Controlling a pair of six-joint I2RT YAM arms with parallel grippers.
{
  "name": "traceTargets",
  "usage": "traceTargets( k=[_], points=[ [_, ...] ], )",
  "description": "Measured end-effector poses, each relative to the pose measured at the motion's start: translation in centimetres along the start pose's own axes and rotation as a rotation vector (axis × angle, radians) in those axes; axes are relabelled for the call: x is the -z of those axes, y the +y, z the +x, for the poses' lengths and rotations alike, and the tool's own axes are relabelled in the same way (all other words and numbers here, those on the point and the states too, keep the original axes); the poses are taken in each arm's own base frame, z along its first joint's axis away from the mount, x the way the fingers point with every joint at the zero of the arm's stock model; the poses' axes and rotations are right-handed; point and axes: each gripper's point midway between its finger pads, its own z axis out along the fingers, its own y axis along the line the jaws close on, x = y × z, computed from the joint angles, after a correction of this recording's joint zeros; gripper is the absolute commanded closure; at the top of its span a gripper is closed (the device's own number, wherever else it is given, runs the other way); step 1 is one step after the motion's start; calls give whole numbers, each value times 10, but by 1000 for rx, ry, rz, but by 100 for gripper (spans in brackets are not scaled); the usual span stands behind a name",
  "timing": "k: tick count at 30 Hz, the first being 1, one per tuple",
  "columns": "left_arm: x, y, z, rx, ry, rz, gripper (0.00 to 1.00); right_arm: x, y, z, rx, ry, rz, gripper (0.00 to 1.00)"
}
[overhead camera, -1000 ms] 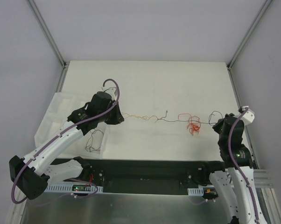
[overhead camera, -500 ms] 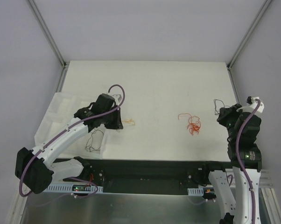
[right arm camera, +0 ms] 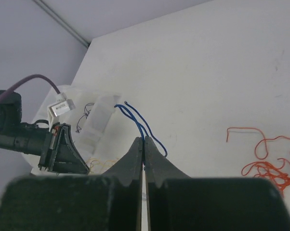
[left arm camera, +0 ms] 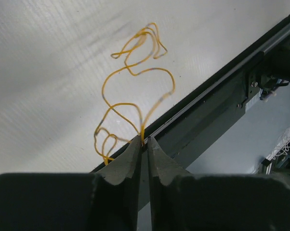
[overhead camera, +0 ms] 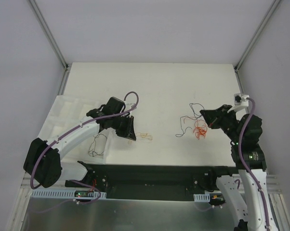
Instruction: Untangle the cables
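Jaws on the right arm are pressed together; those on the left are slightly open. The left gripper (left arm camera: 143,142) is letting go of a curled yellow cable (left arm camera: 135,72) close to the near edge of the table (overhead camera: 159,86), left of centre. The right gripper (right arm camera: 143,144) pinches a thin dark-blue cable (right arm camera: 135,115) right of centre, just beside an orange tangle (overhead camera: 200,130). Another dark cable (overhead camera: 98,144) lies toward the near-left corner.

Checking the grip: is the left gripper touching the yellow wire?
Touching. The left wrist view shows the left gripper starting to open on the yellow wire, its end still between the fingertips.
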Motion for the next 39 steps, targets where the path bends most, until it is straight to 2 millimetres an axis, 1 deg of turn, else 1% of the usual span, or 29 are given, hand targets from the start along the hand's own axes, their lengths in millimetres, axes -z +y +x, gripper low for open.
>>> traceTargets(
  k=[2, 4, 6, 8, 10, 12, 13, 15, 17, 18, 20, 21, 26, 30, 31, 35, 37, 39],
  points=[
    [0, -3, 1, -5, 7, 19, 57, -9, -1, 18, -31, 43, -37, 100],
    [0, -5, 1, -13, 9, 30, 39, -20, -4, 43, -68, 119, -57, 100],
    [1, -7, 1, -15, 10, 40, 33, -29, -4, 68, -96, 202, -73, 100],
    [2, -10, 2, -26, 8, 50, 32, -32, -1, 88, -107, 264, -94, 100],
    [4, -15, 1, -48, -5, 65, 31, -31, 6, 99, -108, 296, -124, 100],
    [9, -25, -1, -84, -29, 93, 30, -31, 14, 101, -107, 296, -163, 100],
    [12, -32, -4, -107, -47, 114, 30, -31, 19, 101, -107, 292, -184, 100],
    [19, -51, -13, -163, -91, 170, 27, -32, 27, 101, -111, 288, -227, 100],
    [28, -75, -22, -232, -148, 249, 22, -31, 34, 104, -118, 292, -270, 100],
    [33, -87, -26, -263, -175, 293, 19, -30, 39, 107, -121, 300, -297, 100],
    [43, -107, -33, -312, -221, 374, 8, -28, 47, 113, -125, 316, -346, 100],
    [49, -117, -36, -332, -244, 414, 1, -26, 51, 114, -127, 323, -372, 100],
    [69, -152, -45, -398, -327, 555, 1, -17, 71, 118, -124, 334, -482, 100],
    [70, -167, -42, -426, -325, 610, 1, -12, 85, 118, -117, 339, -546, 100],
    [69, -170, -40, -431, -314, 620, 3, -12, 88, 118, -115, 340, -559, 100],
    [56, -174, -37, -425, -270, 628, 21, -10, 96, 121, -114, 353, -593, 100],
    [51, -176, -37, -418, -253, 629, 32, -9, 100, 122, -114, 359, -604, 99],
    [47, -177, -38, -413, -242, 630, 40, -8, 102, 122, -114, 356, -611, 100]
  ],
)
